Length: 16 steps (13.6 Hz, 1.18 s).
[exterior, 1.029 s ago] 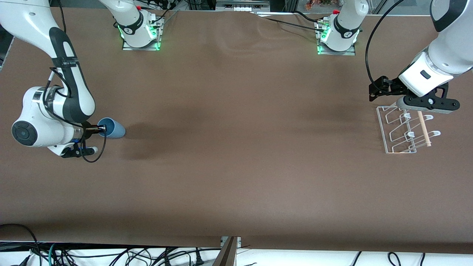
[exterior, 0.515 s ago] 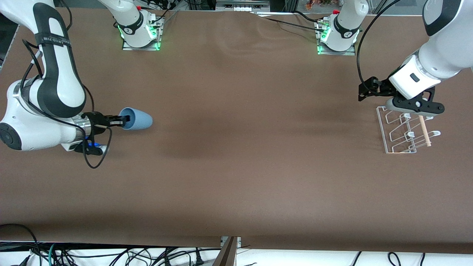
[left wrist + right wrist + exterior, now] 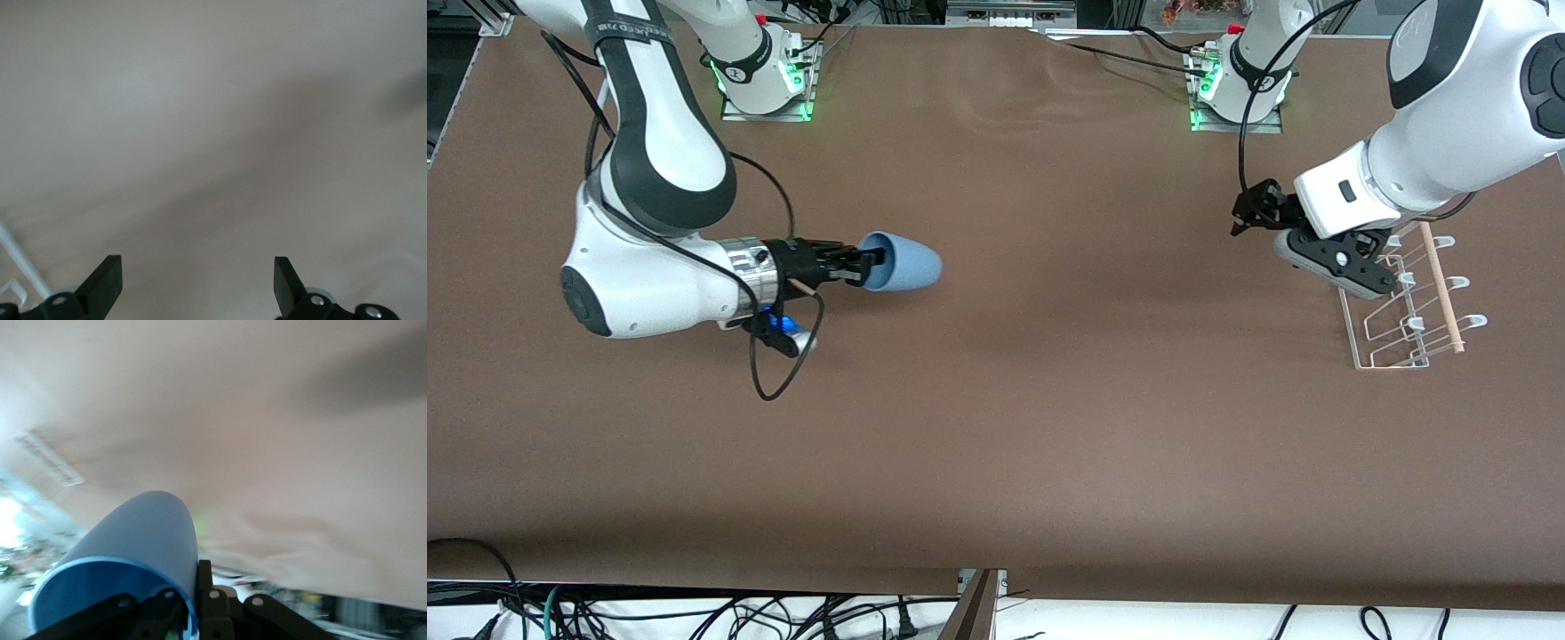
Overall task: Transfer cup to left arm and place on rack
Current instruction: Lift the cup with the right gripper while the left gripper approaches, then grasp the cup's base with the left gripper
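The light-blue cup (image 3: 907,264) lies sideways in the air, held by its rim in my right gripper (image 3: 869,265), over the table toward the right arm's end. Its base points toward the table's middle. In the right wrist view the cup (image 3: 137,547) fills the lower part, and my right gripper (image 3: 193,597) is shut on its wall, one finger inside and one outside. My left gripper (image 3: 1243,216) hangs open and empty over bare table beside the rack (image 3: 1405,307). In the left wrist view its fingertips (image 3: 107,273) stand wide apart around my left gripper's centre (image 3: 197,280).
The rack's wooden dowel (image 3: 1440,289) runs along its side toward the left arm's end of the table. A white rack edge (image 3: 20,263) shows in the left wrist view. The arm bases (image 3: 765,80) stand at the table's back edge.
My right arm has carried the cup from the right arm's end toward the table's middle. My left gripper has moved from over the rack toward the middle.
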{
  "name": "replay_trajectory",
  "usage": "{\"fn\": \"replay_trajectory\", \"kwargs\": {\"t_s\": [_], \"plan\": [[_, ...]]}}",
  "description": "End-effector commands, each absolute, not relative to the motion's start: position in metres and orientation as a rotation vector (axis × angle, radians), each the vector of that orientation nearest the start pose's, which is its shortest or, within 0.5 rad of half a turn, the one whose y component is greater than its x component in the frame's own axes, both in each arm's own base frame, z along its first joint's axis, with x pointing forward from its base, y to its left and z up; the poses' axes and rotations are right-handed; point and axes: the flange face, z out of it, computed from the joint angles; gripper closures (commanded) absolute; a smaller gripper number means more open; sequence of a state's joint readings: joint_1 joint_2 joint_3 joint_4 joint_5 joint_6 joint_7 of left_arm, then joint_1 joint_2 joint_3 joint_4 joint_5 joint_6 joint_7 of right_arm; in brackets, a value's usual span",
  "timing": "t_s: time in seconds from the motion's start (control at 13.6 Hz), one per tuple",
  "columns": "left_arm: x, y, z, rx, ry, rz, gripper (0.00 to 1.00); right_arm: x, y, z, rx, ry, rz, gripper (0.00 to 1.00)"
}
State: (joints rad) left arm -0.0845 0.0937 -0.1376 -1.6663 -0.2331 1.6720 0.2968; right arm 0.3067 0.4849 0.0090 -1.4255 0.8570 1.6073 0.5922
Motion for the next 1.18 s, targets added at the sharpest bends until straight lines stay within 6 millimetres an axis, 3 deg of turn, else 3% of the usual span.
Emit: {"fn": "replay_trajectory", "kwargs": {"t_s": [0.0, 0.15, 0.29, 0.44, 0.81, 1.1], "plan": [[0.569, -0.155, 0.537, -3.27, 1.221, 0.081, 0.0, 0.624, 0.308, 0.44, -2.135, 0.598, 0.819, 1.0], [0.57, -0.176, 0.525, -3.228, 1.61, 0.01, 0.0, 0.62, 0.335, 0.444, -2.072, 0.616, 0.802, 1.0], [0.576, -0.185, 0.514, -3.189, 1.83, -0.085, 0.0, 0.616, 0.371, 0.442, -1.993, 0.697, 0.778, 1.0], [0.577, -0.206, 0.517, -3.055, 2.02, -0.237, 0.0, 0.607, 0.409, 0.442, -1.943, 0.721, 0.745, 1.0], [0.587, -0.239, 0.501, -2.688, 2.402, -0.498, 0.0, 0.601, 0.467, 0.437, -1.856, 0.789, 0.737, 1.0], [0.593, -0.239, 0.505, -2.581, 2.449, -0.613, 0.0, 0.587, 0.504, 0.425, -1.856, 0.82, 0.697, 1.0]]}}
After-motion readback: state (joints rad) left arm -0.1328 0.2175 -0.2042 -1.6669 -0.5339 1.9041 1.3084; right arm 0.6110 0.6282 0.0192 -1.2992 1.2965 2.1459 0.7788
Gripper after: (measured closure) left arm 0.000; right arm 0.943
